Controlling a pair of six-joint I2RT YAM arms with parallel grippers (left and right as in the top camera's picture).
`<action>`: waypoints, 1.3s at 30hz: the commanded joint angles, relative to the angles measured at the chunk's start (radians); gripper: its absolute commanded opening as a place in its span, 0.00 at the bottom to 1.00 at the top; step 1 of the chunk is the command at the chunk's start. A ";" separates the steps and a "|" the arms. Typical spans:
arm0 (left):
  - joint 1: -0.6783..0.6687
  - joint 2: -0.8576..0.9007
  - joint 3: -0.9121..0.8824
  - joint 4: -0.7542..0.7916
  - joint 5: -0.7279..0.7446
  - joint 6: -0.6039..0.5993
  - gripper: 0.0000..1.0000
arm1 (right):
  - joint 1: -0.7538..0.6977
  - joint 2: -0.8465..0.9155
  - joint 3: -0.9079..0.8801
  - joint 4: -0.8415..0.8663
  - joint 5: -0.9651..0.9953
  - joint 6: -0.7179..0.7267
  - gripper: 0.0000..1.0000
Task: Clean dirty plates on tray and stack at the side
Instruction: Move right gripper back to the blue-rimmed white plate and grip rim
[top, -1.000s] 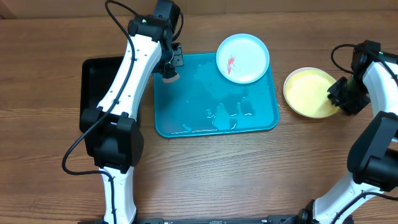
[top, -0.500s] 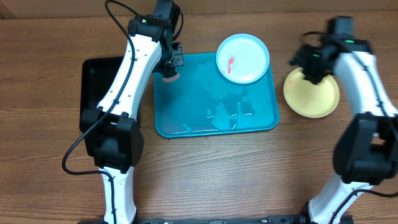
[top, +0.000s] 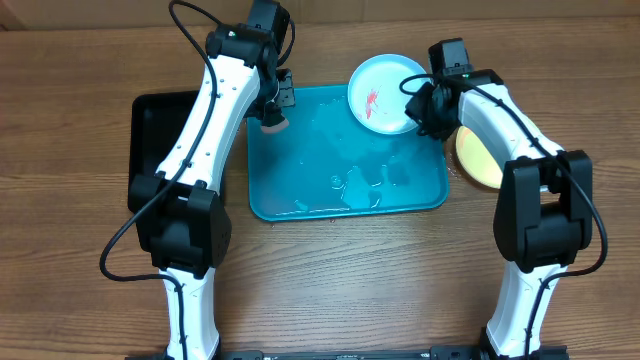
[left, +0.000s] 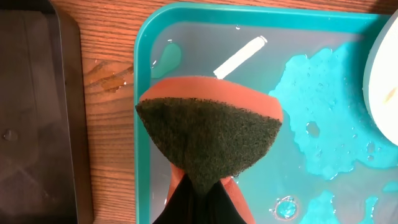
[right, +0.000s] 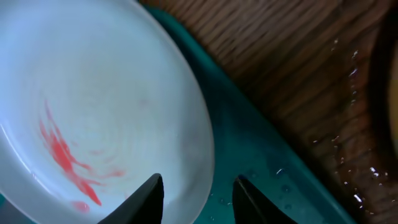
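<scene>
A pale blue plate (top: 385, 92) with a red smear lies at the back right corner of the turquoise tray (top: 300, 170). My right gripper (top: 420, 105) is open, its fingers either side of the plate's right rim (right: 198, 155). A yellow-green plate (top: 478, 158) lies on the table right of the tray, partly hidden by my right arm. My left gripper (top: 272, 118) is shut on an orange sponge (left: 211, 134) with a dark green scouring face, held over the tray's back left corner.
A black tray (top: 155, 130) lies left of the turquoise tray, partly under my left arm. Water puddles (top: 365, 180) spread over the turquoise tray's floor. Wet drops show on the wood right of the tray (right: 348, 137).
My right arm has swung left from the yellow-green plate to the pale blue plate's right rim. The left arm and sponge have not moved.
</scene>
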 joint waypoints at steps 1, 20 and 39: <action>-0.003 0.008 -0.008 0.001 0.008 0.009 0.05 | -0.006 0.035 0.003 0.019 0.031 0.024 0.37; -0.003 0.008 -0.008 0.004 0.008 0.009 0.04 | 0.038 0.066 0.003 -0.188 -0.185 -0.180 0.04; -0.003 0.008 -0.008 0.015 0.004 0.009 0.04 | 0.175 -0.030 0.017 -0.204 -0.064 -0.689 0.71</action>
